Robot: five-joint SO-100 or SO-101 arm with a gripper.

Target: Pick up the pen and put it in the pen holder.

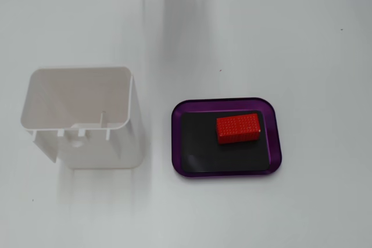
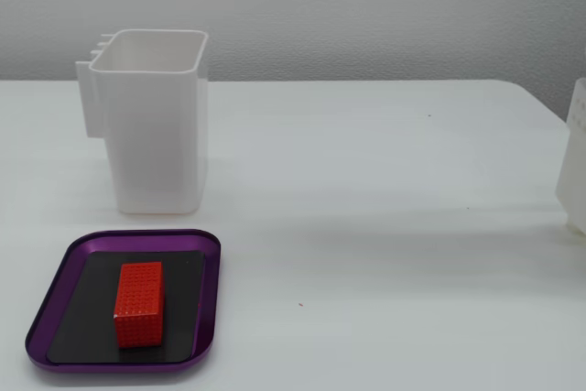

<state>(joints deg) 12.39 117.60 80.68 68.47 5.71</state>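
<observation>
Only part of the white claw shows, at the right edge of the side-on fixed view, so I cannot tell how far open it is or whether it has hold of anything; a faint grey shadow streaks the white table [image 1: 302,39] above the holder.

There is no pen to see. What sits where a pen might be is a red block [image 1: 238,128], studded all over, lying on the black inset of a purple tray [image 1: 226,172]. The white pen holder [image 1: 81,114] stands upright and well apart from the tray, its mouth open and, as far as I can see, empty.

The block's long axis lies flat on the tray. In the top-down fixed view it runs left to right with a slight tilt, the right end a little higher in the picture. In the side-on fixed view the block [image 2: 139,303] runs away from the camera, towards the holder [image 2: 151,125].

I judge the pick is not yet begun. To do it well, the arm should close the jaws across the pen's short width, then lift high enough to pass the holder's tall wall before letting go over its mouth.
</observation>
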